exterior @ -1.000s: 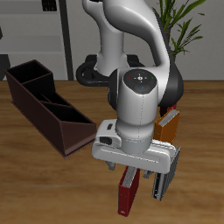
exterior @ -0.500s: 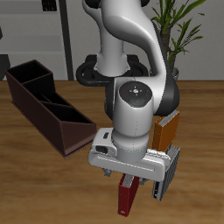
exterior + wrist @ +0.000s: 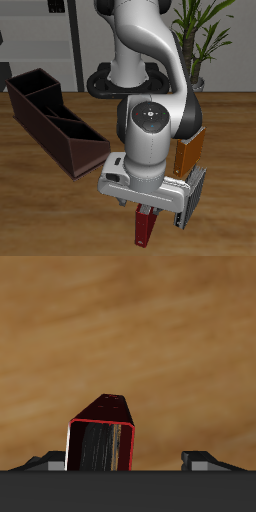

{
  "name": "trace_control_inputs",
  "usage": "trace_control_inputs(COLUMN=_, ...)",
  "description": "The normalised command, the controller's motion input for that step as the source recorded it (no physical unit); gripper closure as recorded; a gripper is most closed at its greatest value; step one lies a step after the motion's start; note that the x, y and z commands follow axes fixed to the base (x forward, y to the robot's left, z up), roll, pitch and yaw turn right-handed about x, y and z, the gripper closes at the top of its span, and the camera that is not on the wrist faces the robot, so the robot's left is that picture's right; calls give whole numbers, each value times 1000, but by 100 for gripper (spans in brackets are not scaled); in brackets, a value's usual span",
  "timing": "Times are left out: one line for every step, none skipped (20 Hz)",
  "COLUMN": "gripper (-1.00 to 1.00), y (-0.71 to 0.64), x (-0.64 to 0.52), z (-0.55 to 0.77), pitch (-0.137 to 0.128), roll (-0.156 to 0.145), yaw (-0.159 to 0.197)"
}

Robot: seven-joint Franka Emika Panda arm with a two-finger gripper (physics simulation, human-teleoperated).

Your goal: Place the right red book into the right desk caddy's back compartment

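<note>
The right red book (image 3: 145, 230) stands upright near the table's front edge, its upper part hidden behind my hand. My gripper (image 3: 146, 207) hangs straight over it. In the wrist view the red book (image 3: 100, 436) shows its top, grey page edges framed by red covers, below and between the two fingertips (image 3: 205, 459). It sits closer to one finger than the other. The gripper (image 3: 125, 461) is open and holds nothing. The right desk caddy (image 3: 50, 120), a long dark maroon box with inner dividers, lies farther back, well apart from the gripper.
An orange book (image 3: 190, 153) and a dark book with grey pages (image 3: 192, 195) stand close beside the red one. A black round base (image 3: 104, 80) and a potted plant (image 3: 205, 35) are at the back.
The hand has come down and slightly toward the table's front edge, covering more of the red book. The books and caddy have not moved.
</note>
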Motion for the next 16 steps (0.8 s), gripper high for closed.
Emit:
trace_control_inputs(gripper=100, y=48, x=-30, z=26, pitch=-8, roll=33, yaw=2)
trace_control_inputs(gripper=100, y=7, x=-18, z=33, pitch=3, roll=19, yaw=-15)
trace_control_inputs(gripper=100, y=-21, x=-8, z=57, pitch=-3, roll=-7, yaw=-25)
trace_control_inputs(gripper=100, y=8, x=-17, z=57, pitch=-17, roll=17, yaw=-9)
trace_control_inputs(gripper=100, y=0, x=0, z=0, pitch=0, roll=0, yaw=0)
trace_control_inputs(gripper=100, y=4, x=22, z=45, pitch=8, roll=32, yaw=-5)
trace_control_inputs(gripper=100, y=15, x=-75, z=36, pitch=0, roll=-10, yaw=-17)
trace_control_inputs(gripper=100, y=16, x=-46, z=32, pitch=-13, roll=18, yaw=9)
trace_control_inputs(gripper=100, y=7, x=-86, z=54, pitch=9, roll=26, yaw=-7)
trace_control_inputs(gripper=100, y=-16, x=-188, z=161, pitch=-34, roll=-7, yaw=26)
trace_control_inputs(gripper=100, y=-125, x=-218, z=308, pitch=-45, roll=16, yaw=94)
trace_control_inputs(gripper=100, y=-339, x=-177, z=400, pitch=-41, roll=-60, yaw=-14)
trace_control_inputs(gripper=100, y=-227, x=-273, z=503, pitch=-57, roll=-5, yaw=-13)
trace_control_inputs(gripper=100, y=-129, x=-259, z=439, pitch=-85, roll=14, yaw=67)
trace_control_inputs(gripper=100, y=-409, x=-293, z=726, pitch=-77, roll=-51, yaw=-20)
trace_control_inputs(gripper=100, y=-214, x=-286, z=439, pitch=-46, roll=-36, yaw=4)
